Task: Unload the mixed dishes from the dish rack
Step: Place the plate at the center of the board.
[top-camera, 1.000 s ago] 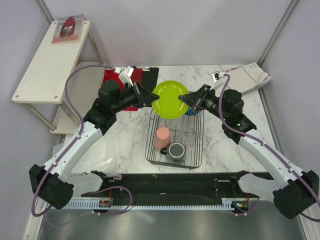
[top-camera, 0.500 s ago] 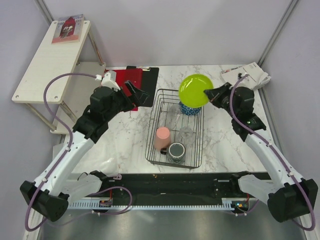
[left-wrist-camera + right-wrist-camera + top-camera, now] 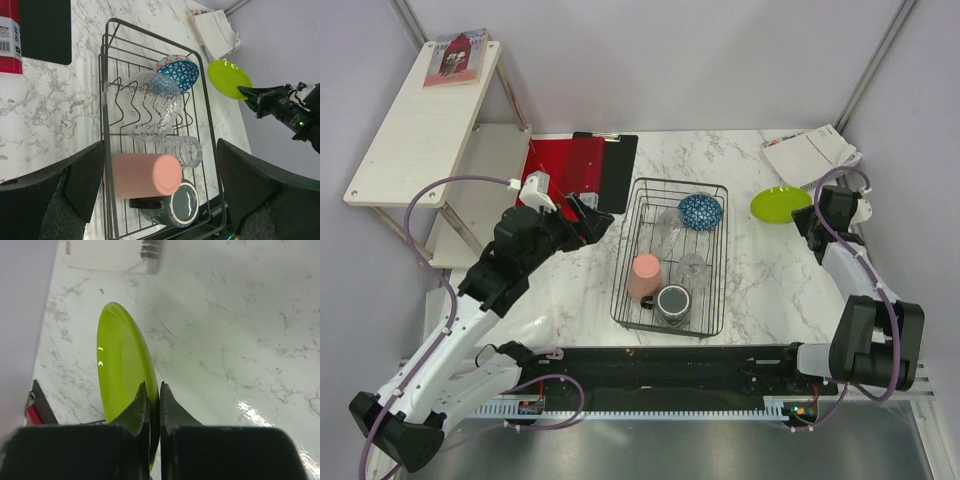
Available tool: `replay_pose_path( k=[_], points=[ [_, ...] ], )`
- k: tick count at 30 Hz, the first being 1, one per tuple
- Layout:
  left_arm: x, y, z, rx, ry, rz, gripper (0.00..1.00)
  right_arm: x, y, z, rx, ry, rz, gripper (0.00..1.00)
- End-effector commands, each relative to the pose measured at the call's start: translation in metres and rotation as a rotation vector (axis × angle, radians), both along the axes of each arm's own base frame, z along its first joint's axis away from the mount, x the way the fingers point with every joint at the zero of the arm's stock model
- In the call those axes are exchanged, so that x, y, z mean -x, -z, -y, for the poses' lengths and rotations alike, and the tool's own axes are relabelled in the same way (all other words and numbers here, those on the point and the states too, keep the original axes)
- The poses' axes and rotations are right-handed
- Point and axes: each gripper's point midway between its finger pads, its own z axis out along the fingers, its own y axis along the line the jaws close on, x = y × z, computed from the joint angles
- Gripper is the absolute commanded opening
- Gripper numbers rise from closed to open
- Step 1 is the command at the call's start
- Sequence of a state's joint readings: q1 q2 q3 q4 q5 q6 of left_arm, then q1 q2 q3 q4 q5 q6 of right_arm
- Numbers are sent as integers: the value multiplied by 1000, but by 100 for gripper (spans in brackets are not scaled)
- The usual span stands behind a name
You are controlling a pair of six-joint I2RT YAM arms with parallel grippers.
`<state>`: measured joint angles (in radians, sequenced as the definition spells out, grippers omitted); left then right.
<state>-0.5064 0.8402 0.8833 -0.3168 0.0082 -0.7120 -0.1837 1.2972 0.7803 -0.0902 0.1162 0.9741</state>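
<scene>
Lime-green small round plate [image 3: 781, 204]: near marble table's [image 3: 770, 285] far right corner, rim pinched in the closed right hand [image 3: 151, 390]. Left hand [image 3: 592, 216]: spread wide, empty, beside black wire dish rack [image 3: 672, 181].

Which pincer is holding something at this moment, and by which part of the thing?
The right pincer grips the green plate by its rim. The left pincer is open and holds nothing.
</scene>
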Motion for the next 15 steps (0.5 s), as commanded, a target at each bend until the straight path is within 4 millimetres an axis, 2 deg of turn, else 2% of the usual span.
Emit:
replay_pose_path(
  k=[1,2,5,9,12,15],
  points=[
    [4,2,0,-1,13,17,96,-17,7,4,35,-15,27,12],
    [4,3,1,0,15,13,96,-18,20,4,40,-26,-5,16],
    [5,13,5,1,32,-17,94,-22,39,3,42,-50,-40,24],
    [7,21,10,8,57,-50,93,-33,50,6,47,-50,-63,26],
    [8,27,10,5,58,-68,92,-38,62,8,48,-54,-125,22],
    [9,30,10,3,59,-72,91,-37,70,7,39,-63,-155,31]
  ],
)
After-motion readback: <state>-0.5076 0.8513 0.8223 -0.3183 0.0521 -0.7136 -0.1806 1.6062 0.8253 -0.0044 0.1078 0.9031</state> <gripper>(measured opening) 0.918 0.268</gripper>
